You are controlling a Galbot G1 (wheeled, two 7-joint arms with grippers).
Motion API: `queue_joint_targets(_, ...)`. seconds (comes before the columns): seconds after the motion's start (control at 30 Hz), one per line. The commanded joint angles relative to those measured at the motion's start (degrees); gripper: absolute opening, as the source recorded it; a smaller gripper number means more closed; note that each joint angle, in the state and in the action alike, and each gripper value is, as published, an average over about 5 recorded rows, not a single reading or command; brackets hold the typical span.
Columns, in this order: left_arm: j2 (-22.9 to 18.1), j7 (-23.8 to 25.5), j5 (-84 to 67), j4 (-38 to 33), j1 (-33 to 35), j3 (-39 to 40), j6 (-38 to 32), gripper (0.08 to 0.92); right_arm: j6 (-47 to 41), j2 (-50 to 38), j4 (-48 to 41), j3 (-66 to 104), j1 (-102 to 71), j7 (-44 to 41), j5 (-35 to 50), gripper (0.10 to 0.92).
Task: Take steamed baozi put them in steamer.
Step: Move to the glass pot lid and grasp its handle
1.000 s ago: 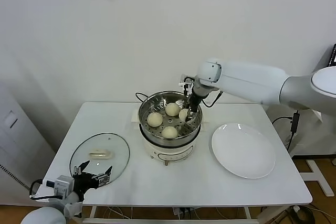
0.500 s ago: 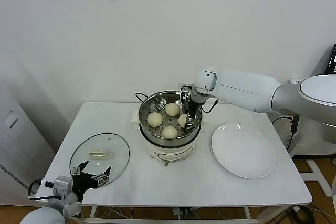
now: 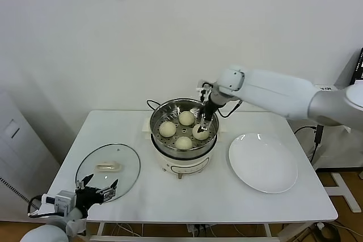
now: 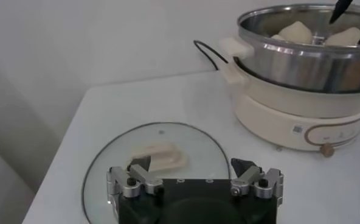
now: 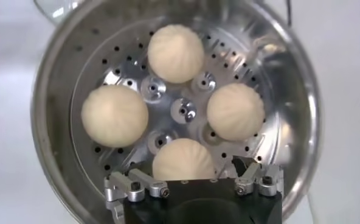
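The steel steamer [image 3: 180, 164] on its cream base stands mid-table. Four cream-white baozi lie on its perforated tray: left [image 3: 167, 129], back [image 3: 186, 118], front [image 3: 183, 143] and right [image 3: 200, 132]. My right gripper [image 3: 202, 123] hangs inside the pot just above the right bun, open. In the right wrist view the gripper [image 5: 185, 171] straddles that bun [image 5: 183, 159] with gaps on both sides, and the others [image 5: 175, 53] [image 5: 114, 115] [image 5: 235, 111] lie beyond. My left gripper [image 3: 96, 188] is open and empty at the front left, over the lid's near edge.
An empty flat white plate [image 3: 262, 162] lies right of the steamer. The glass lid [image 3: 108, 165] with a cream handle lies at the front left, also in the left wrist view [image 4: 162, 152]. A black cord [image 3: 150, 105] runs behind the pot.
My right gripper lowered the bun it held onto the right side of the tray, let it go and rose slightly. The left arm barely moved.
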Motion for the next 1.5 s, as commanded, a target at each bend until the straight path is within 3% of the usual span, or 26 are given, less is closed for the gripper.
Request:
queue_joint_targets(0.03,-0.8,0.1,0.4,0.6,-0.9,-0.1,-0.2,0.823,5.9,-21.4,8.7,24.9,-9.1,12.8,8.7,0.823)
queue_joint_targets(0.2,-1.1,0.1,0.7,0.7,-1.9,-0.1,-0.7,0.823,13.6,-30.4,15.9,48.2,-30.2,22.8,7.0,0.823)
queue_joint_targets(0.33,-1.0,0.0,0.7,0.6,-2.2,-0.5,-1.1,0.823,20.1,-31.1,20.7,70.2,-51.6,30.3,5.2,0.823)
queue_joint_targets(0.67,0.7,1.9,6.1,1.6,-1.9,-1.0,-3.8,0.823,33.5,-13.5,25.2,113.2,-91.1,36.5,-12.8,0.823)
queue_joint_targets(1.2,2.9,7.3,50.7,8.9,1.1,1.3,-16.6,0.823,35.7,1.9,24.8,125.6,-105.0,34.0,-22.1,0.823)
queue_joint_targets(1.5,-2.0,4.2,91.5,20.2,0.2,3.3,-29.4,0.823,34.9,4.9,24.0,125.4,-104.4,33.7,-24.8,0.823)
